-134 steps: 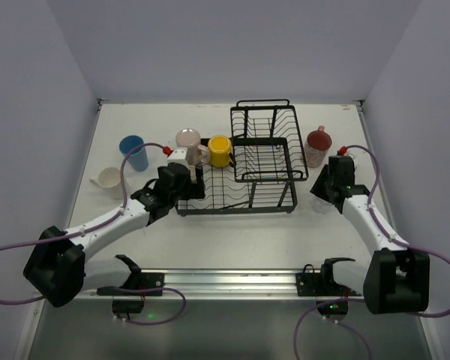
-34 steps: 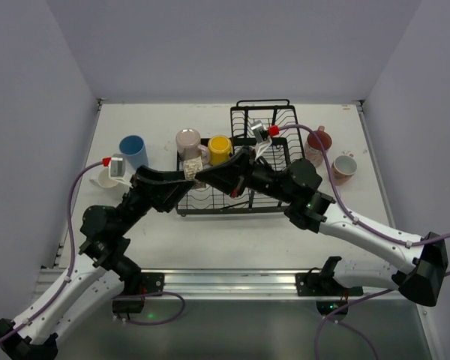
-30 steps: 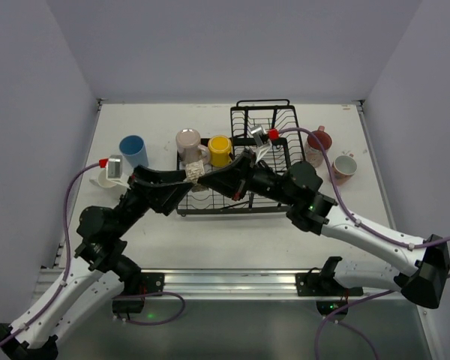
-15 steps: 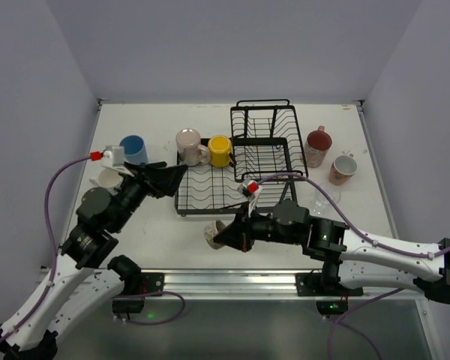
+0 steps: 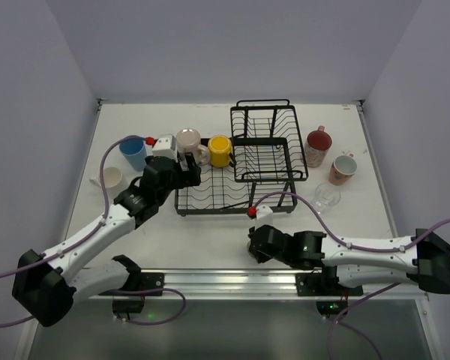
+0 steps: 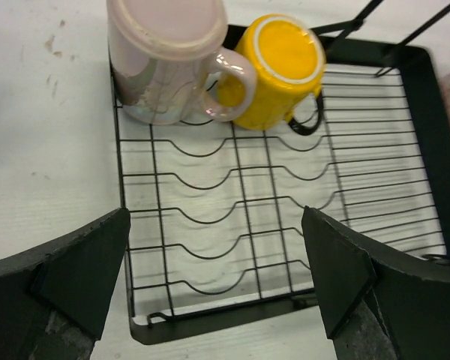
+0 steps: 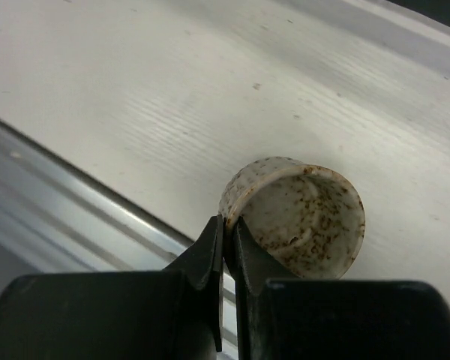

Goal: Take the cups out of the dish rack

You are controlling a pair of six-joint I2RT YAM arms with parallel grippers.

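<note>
Two cups — a pink mug (image 6: 163, 71) and a yellow mug (image 6: 280, 69) — stand in the far left corner of the rack (image 6: 444, 157). The left hand (image 6: 217, 266) hangs over it, fingers (image 6: 64, 281) spread wide, holding nothing. The right hand (image 7: 226, 238) pinches the rim of a speckled cup (image 7: 304, 217) near the table's (image 7: 120, 82) near edge.

Left arm (image 5: 97, 229) reaches forward; left gripper (image 6: 217, 225) angled down, jaws spread wide. Right arm (image 5: 352, 255) lies low along the near edge, right gripper (image 7: 226, 225) pinched onto the speckled cup (image 7: 300, 217) wall.
</note>
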